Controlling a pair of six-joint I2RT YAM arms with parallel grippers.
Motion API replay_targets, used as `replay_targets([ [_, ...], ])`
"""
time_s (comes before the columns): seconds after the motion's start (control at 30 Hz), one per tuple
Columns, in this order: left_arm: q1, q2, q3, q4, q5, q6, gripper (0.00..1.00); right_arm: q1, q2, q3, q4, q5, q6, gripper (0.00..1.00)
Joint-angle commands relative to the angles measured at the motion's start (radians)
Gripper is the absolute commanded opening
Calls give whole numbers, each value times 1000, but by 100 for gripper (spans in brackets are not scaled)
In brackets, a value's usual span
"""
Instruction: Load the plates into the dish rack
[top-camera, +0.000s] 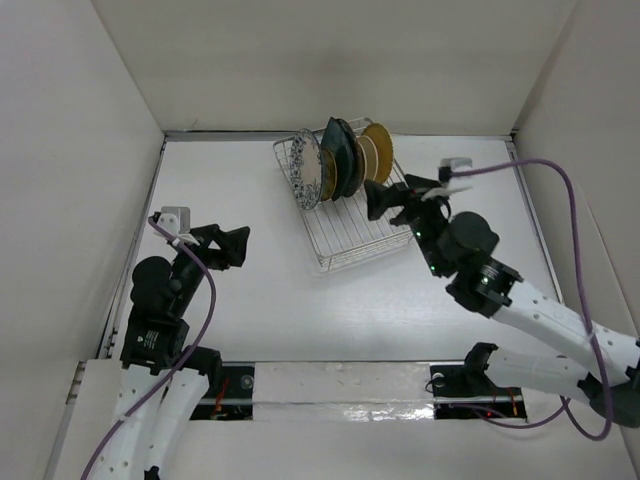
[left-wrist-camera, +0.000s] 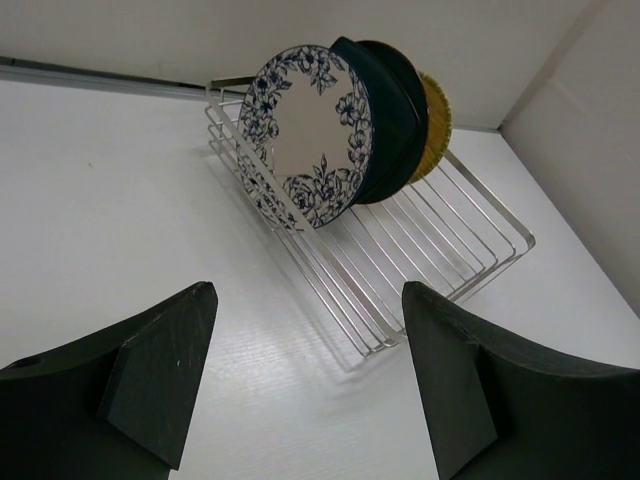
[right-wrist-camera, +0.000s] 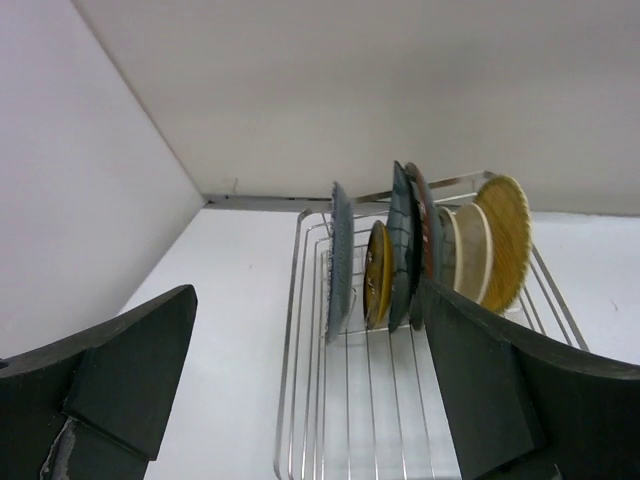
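Note:
The silver wire dish rack (top-camera: 352, 240) stands at the back middle of the table with several plates upright in a row in its far half. The blue-white floral plate (top-camera: 306, 171) stands at the left end; it also shows in the left wrist view (left-wrist-camera: 303, 136) and edge-on in the right wrist view (right-wrist-camera: 341, 258). Behind it come a yellow plate (right-wrist-camera: 377, 275), teal plates (right-wrist-camera: 402, 245), cream plates (right-wrist-camera: 471, 252) and a tan plate (right-wrist-camera: 507, 240). My right gripper (top-camera: 396, 199) is open and empty over the rack's near right part. My left gripper (top-camera: 233, 245) is open and empty, left of the rack.
White walls enclose the table on the left, back and right. The rack's near half (right-wrist-camera: 400, 420) holds bare wires. A purple cable (top-camera: 560, 180) runs along the right arm.

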Motion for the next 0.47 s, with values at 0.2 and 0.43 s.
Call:
replay_targets([
  [0.2,27,-79,26,68,-6,9,73,-5,-404,-326,-18,100,89,100],
  [0.43,27,-74,26,67,-4,6,74,-5,-498,-357,-140,125,151,100],
])
